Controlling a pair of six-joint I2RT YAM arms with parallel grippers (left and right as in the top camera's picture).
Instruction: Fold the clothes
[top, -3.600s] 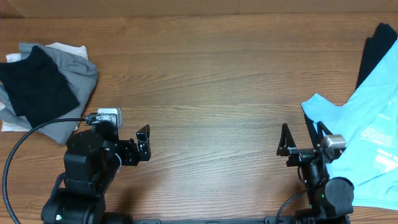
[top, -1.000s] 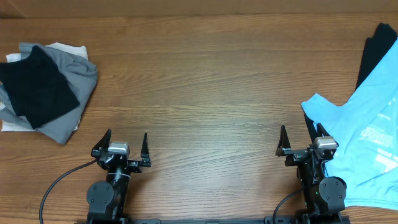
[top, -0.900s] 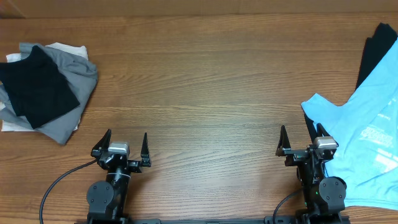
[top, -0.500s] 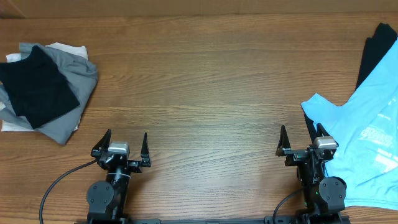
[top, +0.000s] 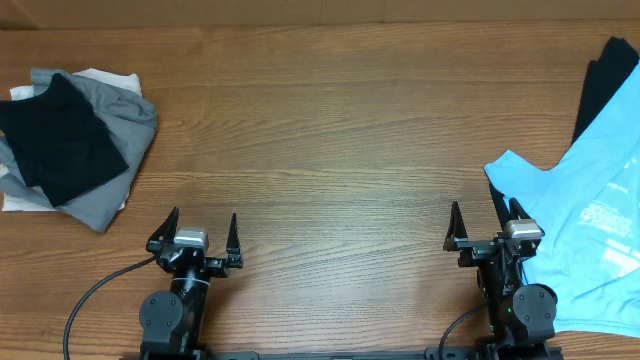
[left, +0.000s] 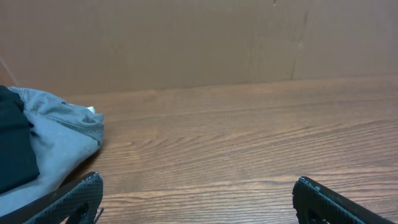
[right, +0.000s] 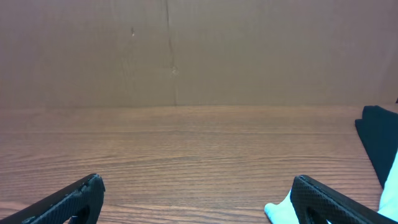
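A folded black T-shirt (top: 55, 135) lies on top of a grey garment (top: 125, 125) and a white one (top: 100, 77) in a pile at the far left; the grey one also shows in the left wrist view (left: 56, 137). A light blue printed shirt (top: 590, 220) lies spread at the right, over a dark garment (top: 605, 80). My left gripper (top: 199, 222) is open and empty at the front left, apart from the pile. My right gripper (top: 478, 215) is open and empty at the front right, its right finger by the blue shirt's edge (right: 280, 211).
The wooden table (top: 330, 150) stretches between the two piles. A brown cardboard wall (left: 199, 37) stands along the table's far edge. A black cable (top: 100, 285) runs from the left arm's base.
The left arm has drawn back from near the pile to its rest pose at the front edge. Over the last second nothing moved.
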